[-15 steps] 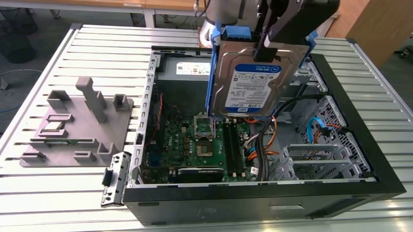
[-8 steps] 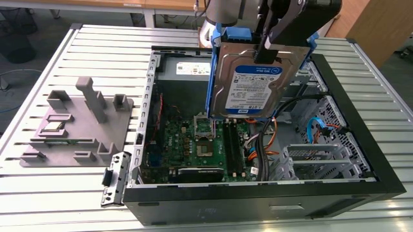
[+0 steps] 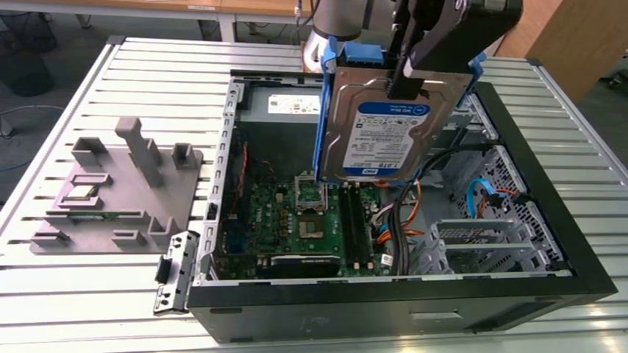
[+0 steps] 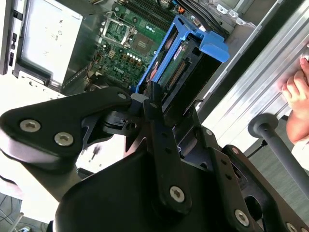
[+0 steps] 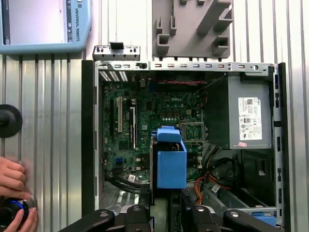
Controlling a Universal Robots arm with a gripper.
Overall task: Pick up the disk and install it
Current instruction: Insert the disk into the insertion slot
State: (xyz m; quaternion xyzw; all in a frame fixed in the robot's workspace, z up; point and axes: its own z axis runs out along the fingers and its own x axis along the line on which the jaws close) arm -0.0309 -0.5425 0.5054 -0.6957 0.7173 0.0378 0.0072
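Note:
The disk (image 3: pixel 387 125), a silver drive with a white-and-blue label and blue rails, hangs upright above the open computer case (image 3: pixel 393 298). My gripper (image 3: pixel 410 77) is shut on its upper end, one black finger lying across the labelled face. In the second wrist view the disk (image 4: pixel 186 60) shows edge-on, its blue frame pointing down toward the motherboard (image 4: pixel 128 41), with the gripper (image 4: pixel 157 99) clamped on it. In the first wrist view the disk (image 5: pixel 170 162) hovers over the middle of the case, just beyond the gripper (image 5: pixel 166 212).
Inside the case are a grey power-supply box (image 5: pixel 248 116), cables and a metal drive cage (image 3: pixel 481 243). A grey fixture block (image 3: pixel 118 187) lies beside the case on the slatted table. A person's hand (image 5: pixel 12 181) rests at the table edge near a pendant (image 5: pixel 43 24).

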